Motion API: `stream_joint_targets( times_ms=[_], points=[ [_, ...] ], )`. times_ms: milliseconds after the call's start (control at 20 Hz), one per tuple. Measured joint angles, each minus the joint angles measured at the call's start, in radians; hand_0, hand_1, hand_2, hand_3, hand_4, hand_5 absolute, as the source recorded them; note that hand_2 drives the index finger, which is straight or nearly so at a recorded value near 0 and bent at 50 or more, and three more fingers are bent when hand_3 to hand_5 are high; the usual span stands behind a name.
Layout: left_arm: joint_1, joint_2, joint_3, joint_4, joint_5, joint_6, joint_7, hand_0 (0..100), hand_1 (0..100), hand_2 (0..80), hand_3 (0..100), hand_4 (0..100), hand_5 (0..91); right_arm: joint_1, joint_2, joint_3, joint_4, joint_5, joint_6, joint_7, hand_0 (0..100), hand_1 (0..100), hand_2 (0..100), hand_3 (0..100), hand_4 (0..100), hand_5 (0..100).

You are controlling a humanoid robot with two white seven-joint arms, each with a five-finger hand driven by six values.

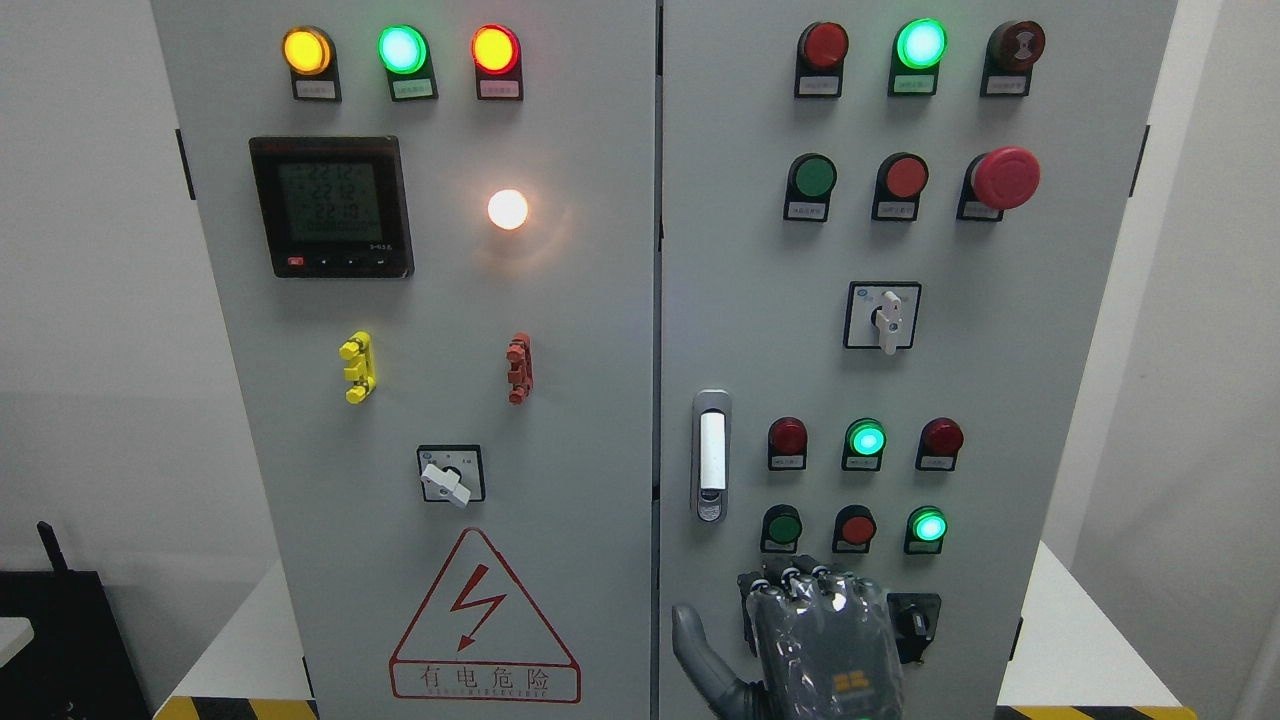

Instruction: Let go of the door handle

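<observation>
Hovering below the door handle (711,456), the right robot hand (815,645) hangs loosely open, holding nothing

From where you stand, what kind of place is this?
Probably an industrial or electrical test room. A grey two-door control cabinet fills the view, with lit indicator lamps, a digital meter, an emergency stop button and a high-voltage warning sign. A robot hand is below the door handle.
</observation>
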Motion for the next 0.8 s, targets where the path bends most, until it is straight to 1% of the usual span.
stream_joint_targets(
  times_ms=[300, 551, 801],
  points=[
    [0.0, 0.0, 0.0, 0.0, 0.0, 0.0, 0.0, 12, 39, 0.0, 0, 0, 0.0, -0.022, 0.007, -0.001, 0.024, 0.013, 0.0, 0.002, 37, 0, 100, 100, 100, 94],
    [0.0, 0.0, 0.0, 0.0, 0.0, 0.0, 0.0, 12, 39, 0.0, 0, 0, 0.0, -0.046, 0.011, -0.003, 0.042, 0.017, 0.028, 0.03, 37, 0, 100, 100, 100, 94],
    [0.0, 0.0, 0.0, 0.0, 0.0, 0.0, 0.0, 12, 39, 0.0, 0, 0, 0.0, -0.058, 0.013, -0.012, 0.052, 0.018, 0.038, 0.039, 37, 0, 100, 100, 100, 94]
  ],
)
